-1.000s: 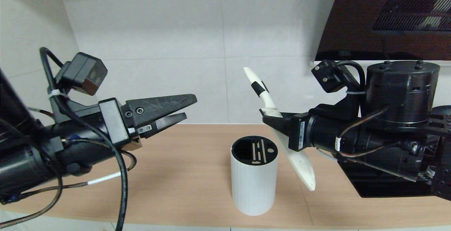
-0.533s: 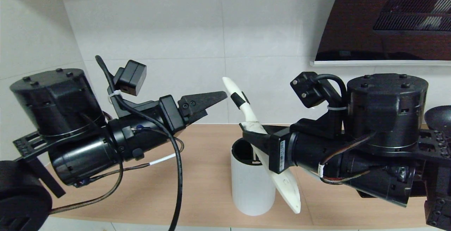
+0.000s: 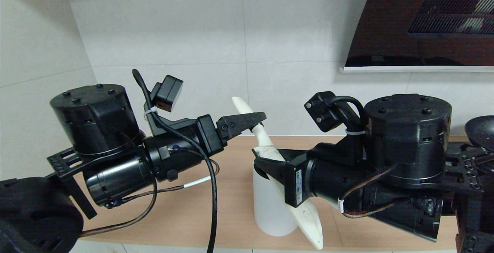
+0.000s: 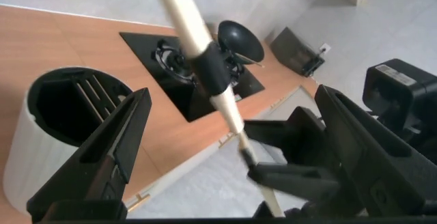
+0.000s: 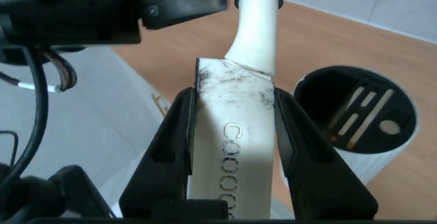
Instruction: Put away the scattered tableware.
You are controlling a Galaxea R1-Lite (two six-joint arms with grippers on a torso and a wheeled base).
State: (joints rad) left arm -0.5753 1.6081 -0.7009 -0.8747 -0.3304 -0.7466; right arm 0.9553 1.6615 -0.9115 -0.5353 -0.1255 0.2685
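Note:
My right gripper is shut on a white sheathed knife, which slants with its handle up and its blade low in front of the white cylindrical holder. In the right wrist view its fingers clamp the knife's wide sheathed blade, with the holder and its slotted insert beyond. My left gripper is open at the knife's handle. In the left wrist view the handle, with a black band, runs between the spread fingers of my left gripper without touching them. The holder stands below.
The holder stands on a wooden counter against a white tiled wall. A black cooktop with a black pan lies on the right, under a dark range hood. The counter's front edge is close below the holder.
Both arms have closed in toward each other. The knife has moved left and lower in front of the holder, and my open left gripper has come up around its handle.

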